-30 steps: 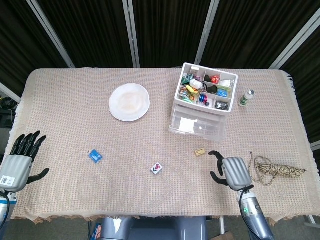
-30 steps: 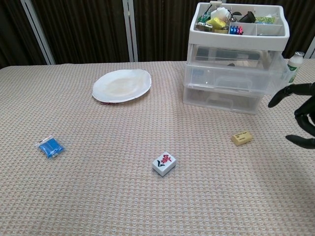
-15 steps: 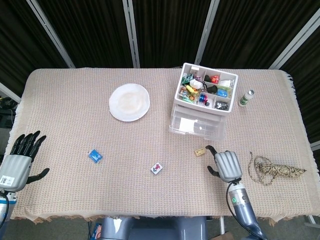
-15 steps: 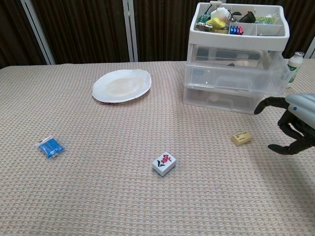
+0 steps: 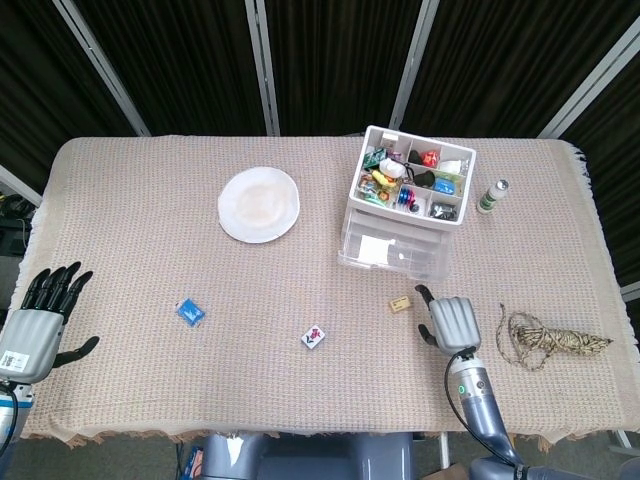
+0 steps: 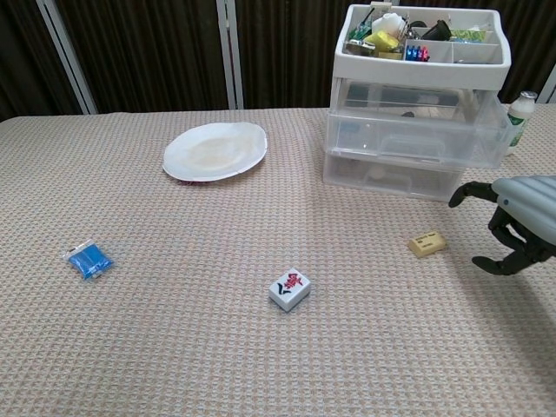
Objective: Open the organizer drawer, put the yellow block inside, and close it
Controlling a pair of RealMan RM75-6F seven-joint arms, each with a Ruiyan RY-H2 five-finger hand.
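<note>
The yellow block (image 5: 401,303) is seen lying flat on the tablecloth (image 5: 150,220), in front of the organizer (image 5: 405,205) and apart from it, with the right hand (image 5: 452,323) just beside the block, on the side away from the plate. The hand's fingers are curled loosely downward with the thumb held apart, and nothing is held in them. The left hand (image 5: 38,320) is kept well away from the organizer, at the near left edge of the table, its fingers spread wide and empty.

A slip is to be feared at the pick: the block is small and low, so it could be nudged across the cloth by a fingertip arriving off-centre, or pressed into the weave and missed. The mahjong tile (image 5: 314,337), further from the organizer on the plate's side, could be mistaken for the target.

In the chest view the upper drawer (image 6: 417,130) is shown standing forward of the one beneath, and the hand is seen raised clear of the cloth; neither can be judged from above. Only the head view shows the left hand and the coil of rope (image 5: 545,338) beyond the right hand.
</note>
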